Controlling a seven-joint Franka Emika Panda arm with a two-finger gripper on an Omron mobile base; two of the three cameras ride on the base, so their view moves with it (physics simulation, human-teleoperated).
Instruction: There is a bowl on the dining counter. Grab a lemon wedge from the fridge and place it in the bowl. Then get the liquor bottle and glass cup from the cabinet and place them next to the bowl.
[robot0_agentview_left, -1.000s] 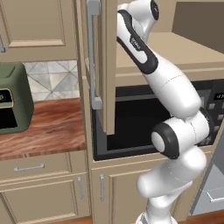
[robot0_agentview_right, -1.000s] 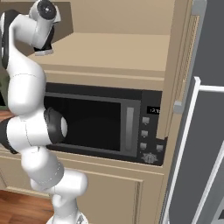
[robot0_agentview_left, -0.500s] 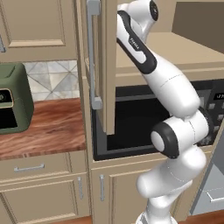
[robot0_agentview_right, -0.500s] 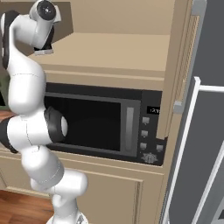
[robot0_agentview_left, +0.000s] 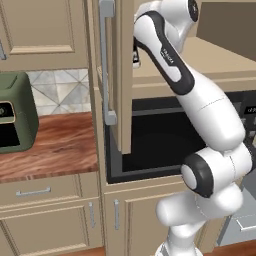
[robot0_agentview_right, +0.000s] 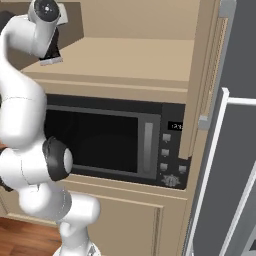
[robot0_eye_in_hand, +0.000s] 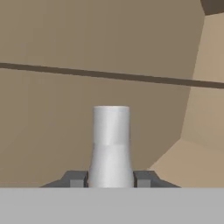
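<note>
Liquor bottle (robot0_eye_in_hand: 111, 144), as far as the hand view lets one judge: a pale grey-white upright cylinder, straight-sided at the top with a faint seam partway down, flaring slightly below it. That reads as a capped neck widening toward shoulders. No label shows, but the narrow neck marks it as the bottle, not the glass cup. It stands on the plain beige shelf (robot0_agentview_right: 130, 60) inside the cabinet (robot0_agentview_left: 120, 100), above the microwave (robot0_agentview_right: 100, 145), near the left end where the arm reaches in past the open door.

The tool (robot0_eye_in_hand: 111, 178) has narrowed onto it. Its 2 fingertips (robot0_eye_in_hand: 78, 178) sit against the cylinder's left and right sides with no gap visible, so it looks gripped, though how firmly cannot be told.

Risks from here, as a judgement:
- The grip appears to fall on a smooth, tapering part of the cylinder. It is the neck, so the bottle could swing or slide in the jaws once it is lifted off the shelf
- The open door hangs just beside the forearm in the left base view. A careless withdrawal could knock the door or clip the bottle against the cabinet frame
- Pulling straight back without a small lift first would drag the base along the shelf and could tip the bottle
- The smooth neck may slip under a light pinch — a slow, level retreat looks safest
</note>
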